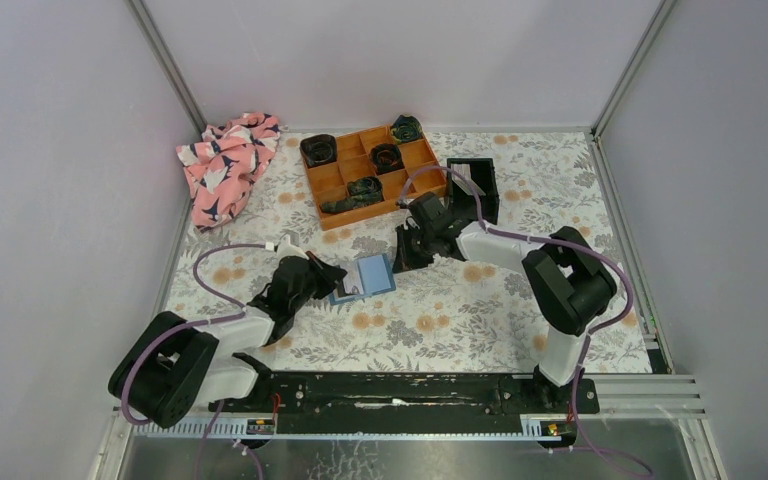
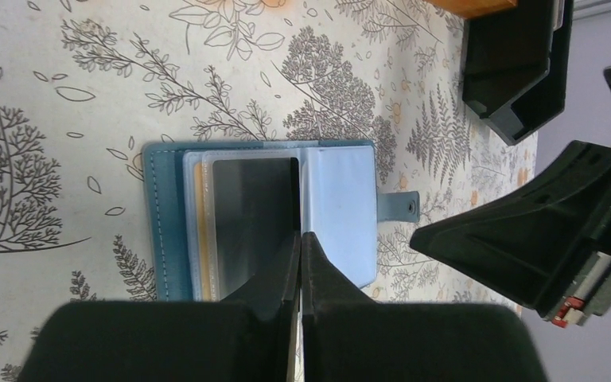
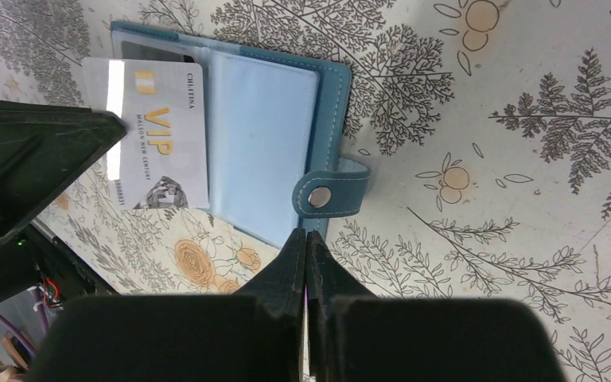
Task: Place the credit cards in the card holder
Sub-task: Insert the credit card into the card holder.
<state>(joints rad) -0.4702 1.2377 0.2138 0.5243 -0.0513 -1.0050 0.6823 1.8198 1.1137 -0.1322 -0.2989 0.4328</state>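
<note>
The teal card holder [image 1: 374, 274] lies open on the floral table between both arms, its pale blue inner sleeves up [image 2: 338, 199] and its snap tab toward my right arm [image 3: 330, 191]. My left gripper [image 1: 328, 281] [image 2: 299, 235] is shut on a credit card, a white card printed VIP [image 3: 163, 131]. The card stands tilted over the holder's left half and looks dark from the left wrist [image 2: 254, 215]. Whether its far edge sits in a pocket I cannot tell. My right gripper [image 1: 401, 262] [image 3: 306, 233] is shut and holds nothing, tips just short of the snap tab.
An orange compartment tray [image 1: 332, 186] with dark rolled items sits at the back. A black square bin [image 1: 486, 176] [image 2: 517, 72] stands to its right, behind my right arm. A pink patterned cloth [image 1: 225, 165] lies at the back left.
</note>
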